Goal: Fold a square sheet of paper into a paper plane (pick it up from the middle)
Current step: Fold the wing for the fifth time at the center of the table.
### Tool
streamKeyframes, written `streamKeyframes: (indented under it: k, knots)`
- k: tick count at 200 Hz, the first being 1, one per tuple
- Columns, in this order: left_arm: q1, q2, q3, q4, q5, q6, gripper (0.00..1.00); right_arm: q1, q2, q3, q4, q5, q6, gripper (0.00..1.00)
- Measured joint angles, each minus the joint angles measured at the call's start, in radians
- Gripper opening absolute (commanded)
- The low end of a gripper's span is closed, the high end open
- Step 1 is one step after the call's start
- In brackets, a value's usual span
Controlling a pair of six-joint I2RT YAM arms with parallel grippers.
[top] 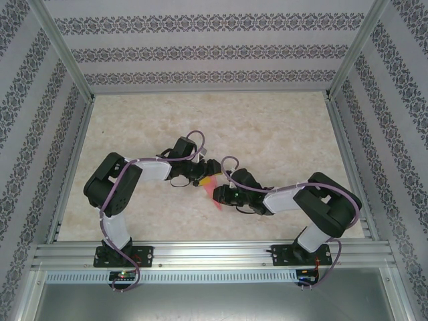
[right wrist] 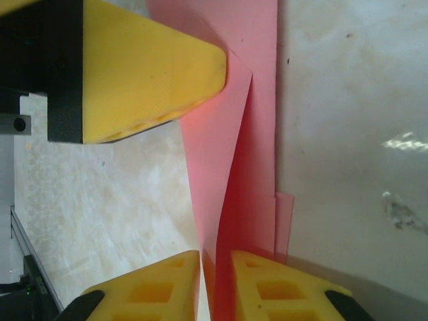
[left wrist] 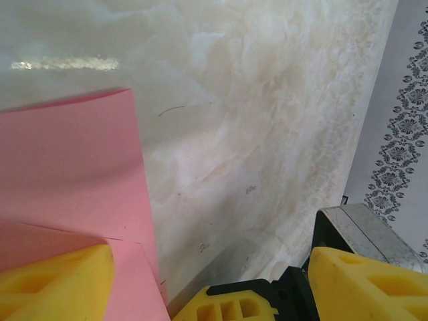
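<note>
— Where does the pink sheet (top: pixel 212 188) lie?

— On the pale, marbled worktop (top: pixel 281 127), about midway across and toward its near edge. In the overhead view both tools are close together at it.

— Is it flat?

— Not wholly. In the right wrist view, part of it stands up as a long fold, narrowing toward the camera. Another layer lies flat on the worktop beside it, with a small stepped corner showing.

— How does the right tool (right wrist: pixel 215 259) stand?

— Its two yellow fingers (right wrist: pixel 281 287) are slightly apart at the near end of the raised fold. The pink paper lies loose in the thin gap between them.

— And the left tool (left wrist: pixel 210 259)?

— It is spread wide. In its own wrist view, one finger (left wrist: pixel 53 284) sits over the sheet and the other is well apart, over bare worktop. In the right wrist view, the tip of one left finger meets the ridge of the fold near its far end. Whether it presses the paper cannot be told.
</note>
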Motion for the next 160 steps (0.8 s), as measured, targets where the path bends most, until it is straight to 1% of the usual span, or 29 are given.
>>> streamKeyframes:
  k: [43,65,92,104,116,127,147,160]
  knots:
    - [0.0,0.001,0.0,0.0,0.0,0.007,0.77,0.026,-0.029,-0.002,-0.007,0.007,0.011,0.21]
    - [0.0,0.001,0.0,0.0,0.0,0.007,0.77,0.032,-0.056,-0.002,-0.039,0.026,0.015,0.18]
    - [0.0,0.001,0.0,-0.001,0.0,0.008,0.77,0.036,-0.073,-0.003,-0.061,0.043,0.019,0.17]
    - [0.0,0.001,0.0,-0.001,0.0,0.008,0.77,0.039,-0.074,-0.003,-0.07,0.048,0.02,0.13]
    - [0.0,0.001,0.0,-0.001,0.0,0.01,0.77,0.04,-0.074,-0.003,-0.076,0.052,0.023,0.11]
    - [0.0,0.001,0.0,-0.001,0.0,0.011,0.77,0.04,-0.074,-0.003,-0.076,0.053,0.019,0.05]
    - [0.0,0.001,0.0,-0.001,0.0,0.011,0.77,0.044,-0.072,-0.003,-0.074,0.052,0.016,0.01]
    - [0.0,0.001,0.0,-0.001,0.0,0.011,0.77,0.051,-0.066,-0.003,-0.063,0.051,0.006,0.0]
